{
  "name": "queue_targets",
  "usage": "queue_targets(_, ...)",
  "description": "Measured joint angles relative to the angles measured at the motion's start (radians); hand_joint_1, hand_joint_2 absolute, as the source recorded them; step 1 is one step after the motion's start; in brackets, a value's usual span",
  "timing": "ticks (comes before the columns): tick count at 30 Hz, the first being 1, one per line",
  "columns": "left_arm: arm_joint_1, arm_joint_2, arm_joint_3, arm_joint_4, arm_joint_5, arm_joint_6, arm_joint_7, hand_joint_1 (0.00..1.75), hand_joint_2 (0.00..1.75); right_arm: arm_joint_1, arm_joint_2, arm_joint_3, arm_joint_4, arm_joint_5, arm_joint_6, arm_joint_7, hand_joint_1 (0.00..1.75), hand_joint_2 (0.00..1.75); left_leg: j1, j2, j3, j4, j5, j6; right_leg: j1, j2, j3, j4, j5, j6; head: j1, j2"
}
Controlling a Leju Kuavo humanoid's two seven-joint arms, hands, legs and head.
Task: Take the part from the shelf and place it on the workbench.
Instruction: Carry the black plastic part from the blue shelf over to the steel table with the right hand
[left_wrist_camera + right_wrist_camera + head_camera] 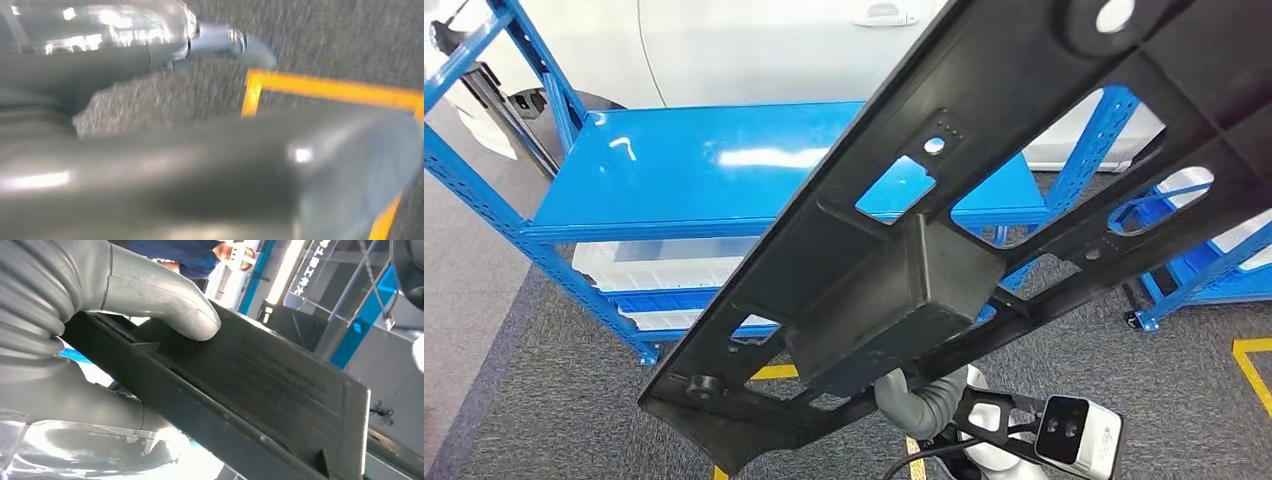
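A long black plastic part (944, 230), ribbed and full of cut-out windows with a boxy block on its underside, slants across the head view from low on the left up to the upper right, lifted clear of the blue metal shelf (714, 165) behind it. The right hand (100, 305) has hold of it: in the right wrist view the thick grey thumb (170, 300) presses down on the part's flat black face while the rest of the hand sits under its edge. The left hand (210, 175) is a blurred grey shape above grey carpet (325, 45) marked with yellow floor tape (330, 90), and I cannot tell whether it is open or closed. A white car (754, 45) stands beyond the shelf, and a second blue rack (1194, 250) is off to the right.
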Motion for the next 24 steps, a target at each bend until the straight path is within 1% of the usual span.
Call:
queue_targets(1,0.002,0.000,0.001,0.000,-0.002,0.000,0.000,0.00,0.00,0.002,0.000,-0.003,-0.001,0.002,0.002,0.000,1.75,1.75,0.002,0.000,-0.012,0.028,-0.036,-0.005,-0.001,-0.001,-0.012,-0.002,0.012,-0.008,0.000,0.000)
queue_targets(2,0.002,0.000,0.001,0.000,-0.005,0.000,0.001,0.00,0.00,0.003,0.000,-0.005,-0.002,0.003,0.003,0.000,1.75,1.75,0.003,0.000,-0.027,0.076,-0.088,-0.008,-0.002,-0.002,-0.027,-0.002,0.023,-0.013,0.000,0.000)
queue_targets(3,0.003,0.000,0.001,0.000,-0.006,-0.001,0.001,0.00,0.00,0.005,0.000,-0.007,-0.003,0.005,0.004,0.000,1.75,1.75,0.003,0.000,-0.044,0.139,-0.138,-0.011,-0.001,-0.002,-0.041,-0.002,0.033,-0.016,0.000,0.000)
queue_targets(4,0.003,0.000,0.002,0.000,-0.007,-0.001,0.001,0.00,0.00,0.008,0.000,-0.010,-0.003,0.007,0.006,0.000,1.75,1.75,0.004,0.000,-0.058,0.207,-0.169,-0.014,0.001,-0.003,-0.055,-0.001,0.044,-0.017,0.000,0.000)
queue_targets(5,0.003,0.000,0.002,0.000,-0.008,-0.001,0.002,0.00,0.00,0.010,0.000,-0.013,-0.004,0.009,0.007,0.000,1.75,1.75,0.004,0.000,-0.064,0.259,-0.174,-0.015,0.002,-0.003,-0.068,-0.001,0.055,-0.017,0.000,0.000)
queue_targets(6,0.003,0.000,0.002,0.000,-0.008,-0.001,0.002,0.00,0.00,0.011,0.000,-0.015,-0.004,0.013,0.007,0.000,1.75,1.75,0.004,0.000,-0.057,0.285,-0.157,-0.014,0.004,-0.004,-0.081,0.000,0.065,-0.016,0.000,0.000)
queue_targets(7,0.003,0.000,0.002,0.000,-0.010,-0.001,0.003,0.00,0.00,0.012,0.000,-0.017,-0.004,0.015,0.006,0.000,1.75,1.75,0.003,-0.001,-0.032,0.274,-0.128,-0.011,0.005,-0.004,-0.092,0.001,0.073,-0.015,0.000,0.000)
queue_targets(8,0.002,0.000,0.003,0.000,-0.012,-0.001,0.003,0.00,0.00,0.012,0.000,-0.018,-0.005,0.018,0.005,0.000,1.75,1.75,0.003,-0.001,0.011,0.225,-0.102,-0.006,0.007,-0.004,-0.101,0.001,0.081,-0.014,0.000,0.000)
queue_targets(9,0.001,0.001,0.003,0.000,-0.014,-0.001,0.004,0.00,0.00,0.012,0.000,-0.018,-0.007,0.020,0.002,0.000,1.75,1.75,0.000,-0.001,0.067,0.151,-0.096,0.001,0.008,-0.004,-0.107,0.001,0.088,-0.011,0.000,0.000)
queue_targets(10,-0.001,0.002,0.003,0.000,-0.017,-0.001,0.005,0.00,0.00,0.012,0.000,-0.019,-0.009,0.021,0.000,0.000,1.75,1.75,-0.002,-0.001,0.122,0.072,-0.102,0.008,0.010,-0.005,-0.112,0.002,0.093,-0.007,0.000,0.000)
queue_targets(11,-0.003,0.003,0.003,0.000,-0.019,-0.002,0.005,0.00,0.00,0.012,0.000,-0.019,-0.012,0.023,-0.002,0.000,1.75,1.75,-0.006,-0.001,0.161,0.011,-0.116,0.014,0.011,-0.006,-0.115,0.003,0.099,-0.002,0.000,0.000)
queue_targets(12,-0.005,0.004,0.003,0.000,-0.021,-0.002,0.006,0.00,0.00,0.012,0.000,-0.020,-0.015,0.024,-0.003,0.000,1.75,1.75,-0.009,-0.001,0.182,-0.027,-0.129,0.019,0.010,-0.007,-0.117,0.003,0.104,0.004,0.000,0.000)
queue_targets(13,-0.006,0.004,0.003,0.000,-0.024,-0.002,0.007,0.00,0.00,0.011,0.000,-0.020,-0.019,0.026,-0.004,0.000,1.75,1.75,-0.010,-0.001,0.186,-0.042,-0.132,0.022,0.009,-0.008,-0.118,0.003,0.109,0.010,0.000,0.000)
queue_targets(14,-0.005,0.004,0.003,0.000,-0.026,-0.002,0.008,0.00,0.00,0.012,-0.001,-0.020,-0.022,0.028,-0.005,0.000,1.75,1.75,-0.009,0.000,0.184,-0.046,-0.127,0.026,0.008,-0.009,-0.121,0.005,0.112,0.017,0.000,0.000)
queue_targets(15,-0.005,0.004,0.003,0.000,-0.027,-0.003,0.009,0.00,0.00,0.012,-0.001,-0.020,-0.026,0.030,-0.006,0.000,1.75,1.75,-0.006,0.002,0.182,-0.050,-0.120,0.031,0.007,-0.008,-0.127,0.016,0.103,0.022,0.000,0.000)
queue_targets(16,-0.004,0.004,0.003,0.000,-0.028,-0.004,0.010,0.00,0.00,0.012,-0.002,-0.020,-0.030,0.032,-0.008,0.000,1.75,1.75,-0.004,0.004,0.179,-0.054,-0.113,0.037,0.006,-0.007,-0.140,0.044,0.081,0.027,0.000,0.000)
queue_targets(17,-0.004,0.004,0.003,0.000,-0.030,-0.005,0.011,0.00,0.00,0.013,-0.003,-0.020,-0.032,0.034,-0.010,0.000,1.75,1.75,-0.002,0.006,0.174,-0.056,-0.106,0.042,0.005,-0.005,-0.162,0.094,0.047,0.032,0.000,0.000)
queue_targets(18,-0.005,0.004,0.004,0.000,-0.031,-0.006,0.011,0.00,0.00,0.014,-0.005,-0.020,-0.034,0.035,-0.012,0.000,1.75,1.75,-0.003,0.007,0.166,-0.055,-0.101,0.046,0.003,-0.004,-0.190,0.161,0.007,0.037,0.000,0.000)
queue_targets(19,-0.005,0.004,0.004,0.000,-0.032,-0.008,0.011,0.00,0.00,0.016,-0.008,-0.020,-0.035,0.035,-0.015,0.000,1.75,1.75,-0.004,0.010,0.159,-0.054,-0.097,0.047,0.000,-0.004,-0.217,0.228,-0.025,0.041,0.000,0.000)
queue_targets(20,-0.004,0.004,0.004,0.000,-0.033,-0.008,0.011,0.00,0.00,0.018,-0.011,-0.020,-0.035,0.035,-0.017,0.000,1.75,1.75,-0.004,0.012,0.153,-0.053,-0.094,0.048,-0.001,-0.004,-0.234,0.277,-0.042,0.044,0.000,0.000)
queue_targets(21,-0.003,0.003,0.004,0.000,-0.035,-0.009,0.011,0.00,0.00,0.020,-0.014,-0.020,-0.035,0.035,-0.018,0.000,1.75,1.75,-0.004,0.016,0.149,-0.051,-0.092,0.047,-0.003,-0.004,-0.233,0.288,-0.040,0.046,0.000,0.000)
queue_targets(22,-0.003,0.003,0.004,0.000,-0.036,-0.009,0.012,0.00,0.00,0.021,-0.017,-0.020,-0.035,0.035,-0.019,0.000,1.75,1.75,-0.004,0.020,0.145,-0.047,-0.091,0.046,-0.005,-0.006,-0.211,0.258,-0.019,0.047,0.000,0.000)
queue_targets(23,-0.003,0.003,0.004,0.000,-0.037,-0.009,0.012,0.00,0.00,0.022,-0.019,-0.020,-0.036,0.035,-0.019,0.000,1.75,1.75,-0.004,0.025,0.143,-0.043,-0.092,0.044,-0.006,-0.011,-0.173,0.195,0.012,0.047,0.000,0.000)
queue_targets(24,-0.003,0.002,0.004,0.000,-0.038,-0.009,0.012,0.00,0.00,0.022,-0.020,-0.020,-0.036,0.035,-0.019,0.000,1.75,1.75,-0.005,0.030,0.142,-0.039,-0.093,0.041,-0.006,-0.026,-0.131,0.122,0.037,0.045,0.000,0.000)
